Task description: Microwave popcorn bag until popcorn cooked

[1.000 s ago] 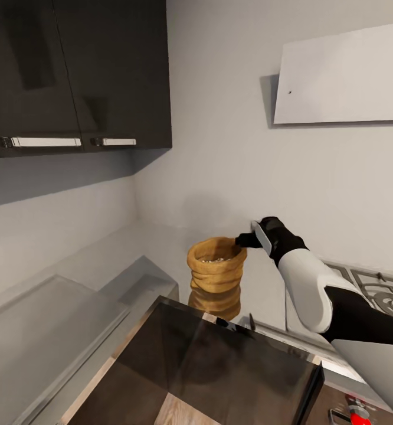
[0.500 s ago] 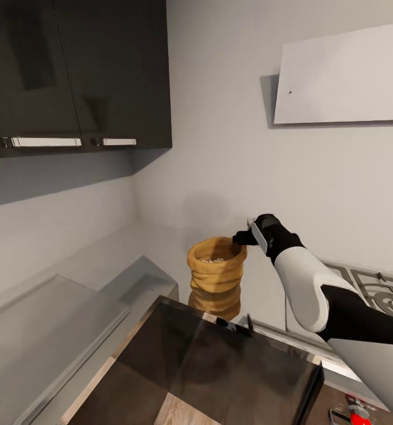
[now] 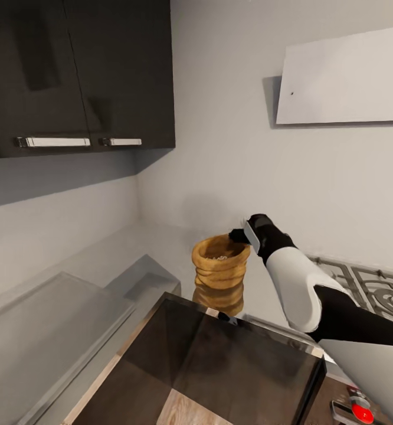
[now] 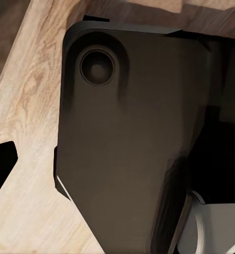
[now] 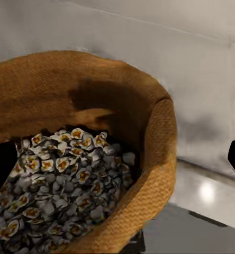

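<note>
Popcorn bag (image 3: 220, 268): one is counted, upright on the countertop (image 3: 161, 248), near the wall corner.
Popcorn (image 5: 59, 180): one heap of kernels is seen inside the sack.
Cabinet handles (image 3: 55, 141): two are counted.
Right arm: extended forward, with the wrist bent toward the bag.
Right gripper (image 3: 239, 235): positioned at the bag's rim; finger spacing cannot be determined.
Left gripper: state cannot be determined.

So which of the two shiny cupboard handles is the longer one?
The handle farther from the room's corner is longer. It stretches across more of its dark door than the short handle beside it, which sits on the door next to the corner wall.
</note>
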You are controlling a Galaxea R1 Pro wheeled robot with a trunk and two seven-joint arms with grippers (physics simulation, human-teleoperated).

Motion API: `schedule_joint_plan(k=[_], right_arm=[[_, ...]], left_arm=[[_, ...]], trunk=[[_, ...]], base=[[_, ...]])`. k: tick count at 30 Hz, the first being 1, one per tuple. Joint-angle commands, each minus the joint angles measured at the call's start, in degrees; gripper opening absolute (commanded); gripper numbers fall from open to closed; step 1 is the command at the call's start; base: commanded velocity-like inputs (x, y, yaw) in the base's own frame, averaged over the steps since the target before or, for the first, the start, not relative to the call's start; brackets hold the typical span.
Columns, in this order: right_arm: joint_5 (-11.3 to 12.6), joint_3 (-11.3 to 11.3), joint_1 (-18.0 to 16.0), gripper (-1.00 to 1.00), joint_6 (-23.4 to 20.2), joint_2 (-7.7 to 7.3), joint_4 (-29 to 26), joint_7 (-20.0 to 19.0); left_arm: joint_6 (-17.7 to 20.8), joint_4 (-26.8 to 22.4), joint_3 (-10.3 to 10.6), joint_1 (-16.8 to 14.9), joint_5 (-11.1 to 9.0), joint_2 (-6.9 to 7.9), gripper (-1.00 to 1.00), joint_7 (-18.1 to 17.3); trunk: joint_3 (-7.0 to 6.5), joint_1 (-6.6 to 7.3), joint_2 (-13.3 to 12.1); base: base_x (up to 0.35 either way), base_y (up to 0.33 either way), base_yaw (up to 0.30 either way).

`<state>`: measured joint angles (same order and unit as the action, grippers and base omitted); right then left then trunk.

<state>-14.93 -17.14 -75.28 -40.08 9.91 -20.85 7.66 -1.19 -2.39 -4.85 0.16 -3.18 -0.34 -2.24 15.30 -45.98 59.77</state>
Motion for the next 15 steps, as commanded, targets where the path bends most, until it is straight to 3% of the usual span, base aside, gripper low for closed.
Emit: schedule_joint_plan(k=[1,3,5,7,8,10,15], right_arm=[[-0.5,-2.2,0.0,1.00,0.4,0.09,-0.1,2.3],[-0.4,-4.3,0.0,1.00,0.8,0.09,0.0,7.1],[-0.2,-4.9,0.0,1.00,0.9,0.09,0.4,9.5],[1.3,-5.0,0.0,1.00,0.9,0.09,0.5,10.0],[3.7,-5.1,0.0,1.00,0.8,0.09,0.7,10.3],[5.3,-5.1,0.0,1.00,0.7,0.09,0.8,10.7],[6.1,-5.0,0.0,1.00,0.1,0.09,0.8,11.8]], left_arm=[[0.0,-0.1,-0.4,0.0,-0.3,-0.01,1.00,-0.2],[0.0,-0.1,-0.4,0.0,-0.3,-0.01,1.00,-0.2],[0.0,-0.1,-0.4,0.0,-0.3,-0.01,1.00,-0.2],[0.0,-0.1,-0.4,0.0,-0.3,-0.01,1.00,-0.2],[0.0,-0.1,-0.4,0.0,-0.3,-0.01,1.00,-0.2],[0.0,-0.1,-0.4,0.0,-0.3,-0.01,1.00,-0.2],[0.0,-0.1,-0.4,0.0,-0.3,-0.01,1.00,-0.2]], trunk=[[0.06,-0.01,0.0],[0.06,-0.01,0.0],[0.06,-0.01,0.0],[0.06,-0.01,0.0],[0.06,-0.01,0.0],[0.06,-0.01,0.0],[0.06,-0.01,0.0]], base=[[0.000,0.000,0.000],[0.000,0.000,0.000],[0.000,0.000,0.000],[0.000,0.000,0.000],[0.000,0.000,0.000],[0.000,0.000,0.000],[0.000,0.000,0.000]])
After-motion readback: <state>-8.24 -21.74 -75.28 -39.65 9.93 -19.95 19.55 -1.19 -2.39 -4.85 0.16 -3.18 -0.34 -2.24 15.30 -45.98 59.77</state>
